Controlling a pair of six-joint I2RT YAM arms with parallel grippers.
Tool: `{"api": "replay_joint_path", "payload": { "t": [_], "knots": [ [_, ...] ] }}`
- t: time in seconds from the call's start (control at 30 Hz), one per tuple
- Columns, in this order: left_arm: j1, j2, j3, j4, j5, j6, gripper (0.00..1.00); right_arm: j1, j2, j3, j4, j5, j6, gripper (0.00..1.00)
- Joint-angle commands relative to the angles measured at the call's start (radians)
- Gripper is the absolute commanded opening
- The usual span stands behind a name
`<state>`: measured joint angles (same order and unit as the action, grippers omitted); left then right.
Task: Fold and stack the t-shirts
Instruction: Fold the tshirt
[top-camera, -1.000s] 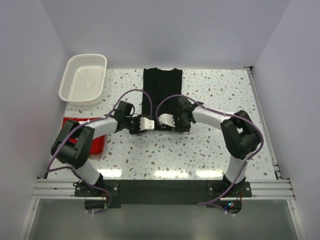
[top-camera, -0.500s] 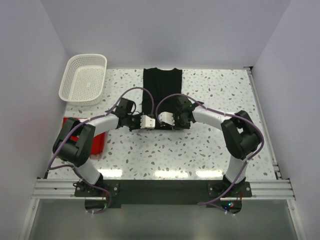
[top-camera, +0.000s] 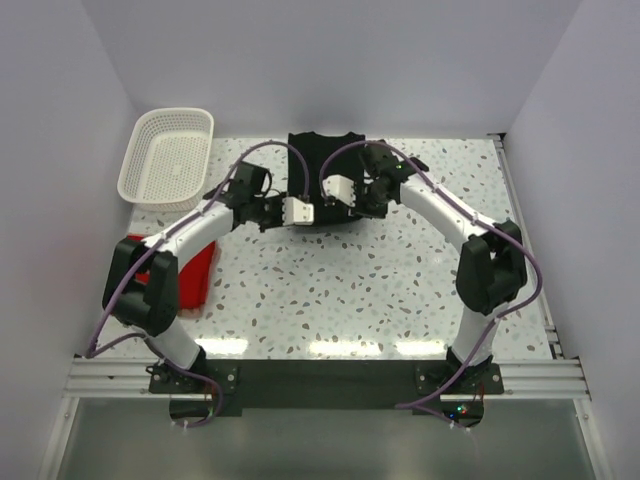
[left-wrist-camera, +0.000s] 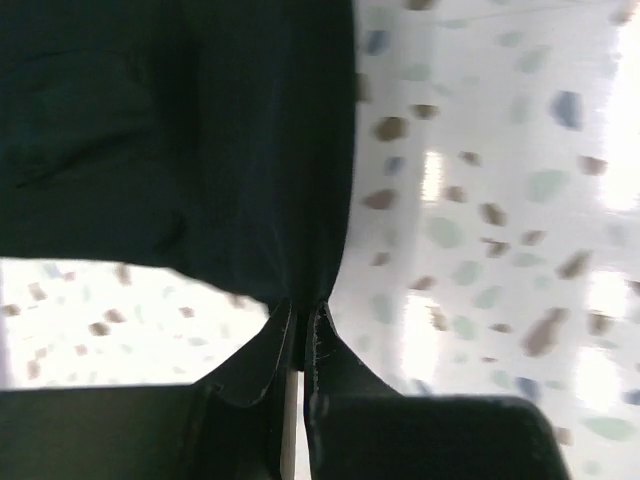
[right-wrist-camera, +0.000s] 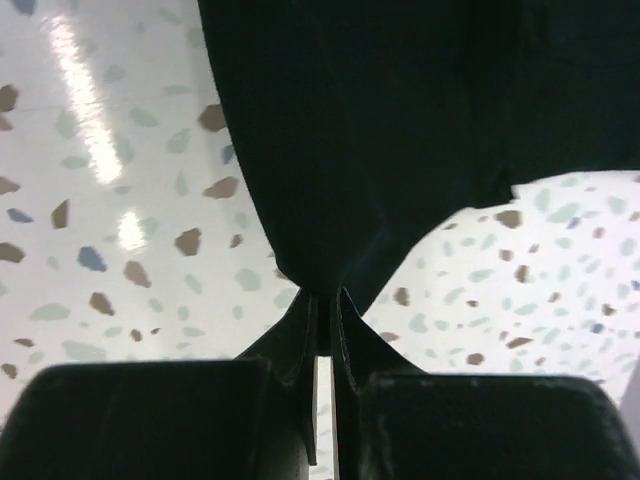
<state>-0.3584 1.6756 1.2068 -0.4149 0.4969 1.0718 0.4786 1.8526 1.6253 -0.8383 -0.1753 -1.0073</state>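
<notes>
The black t-shirt (top-camera: 325, 150) lies at the back middle of the table, its near part lifted and bunched. My left gripper (top-camera: 312, 213) is shut on the shirt's near hem; in the left wrist view the gripper (left-wrist-camera: 300, 305) pinches the black cloth (left-wrist-camera: 200, 120), which hangs above the speckled table. My right gripper (top-camera: 328, 203) is shut on the same hem beside it; in the right wrist view the gripper (right-wrist-camera: 325, 295) pinches the black cloth (right-wrist-camera: 400, 100). The red t-shirt (top-camera: 200, 275) lies at the left edge, partly hidden by the left arm.
A white lattice basket (top-camera: 168, 158) stands at the back left corner. The speckled table (top-camera: 400, 280) has a raised rail along its right edge (top-camera: 525, 240). Walls close in the back and both sides.
Both grippers have moved away from me toward the back wall, carrying the black shirt's near hem with them. The shirt's visible length on the table has shortened.
</notes>
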Motion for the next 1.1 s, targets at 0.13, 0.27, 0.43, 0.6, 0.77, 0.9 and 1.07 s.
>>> {"api": "replay_joint_path", "payload": {
  "t": [0.13, 0.27, 0.43, 0.6, 0.77, 0.9, 1.07],
  "knots": [
    [-0.115, -0.264, -0.208, -0.371, 0.029, 0.097, 0.0, 0.072, -0.262, -0.251, -0.287, -0.137, 0.012, 0.0],
    [-0.155, -0.421, -0.192, -0.596, 0.152, 0.09, 0.0, 0.107, -0.423, -0.246, -0.478, -0.228, 0.048, 0.0],
    [-0.172, -0.438, -0.057, -0.642, 0.149, -0.024, 0.0, 0.1, -0.414, -0.15, -0.576, -0.213, 0.032, 0.0],
    [-0.096, -0.262, 0.057, -0.552, 0.08, -0.033, 0.0, 0.003, -0.261, 0.009, -0.549, -0.217, -0.033, 0.0],
    [-0.002, -0.044, 0.241, -0.444, 0.089, -0.039, 0.0, -0.084, -0.077, 0.145, -0.538, -0.205, -0.106, 0.0],
    [0.024, 0.2, 0.42, -0.438, 0.095, -0.056, 0.0, -0.141, 0.084, 0.208, -0.487, -0.167, -0.149, 0.0],
    [0.029, 0.403, 0.574, -0.383, 0.078, -0.099, 0.01, -0.164, 0.224, 0.251, -0.395, -0.148, -0.14, 0.0]
  ]
}}
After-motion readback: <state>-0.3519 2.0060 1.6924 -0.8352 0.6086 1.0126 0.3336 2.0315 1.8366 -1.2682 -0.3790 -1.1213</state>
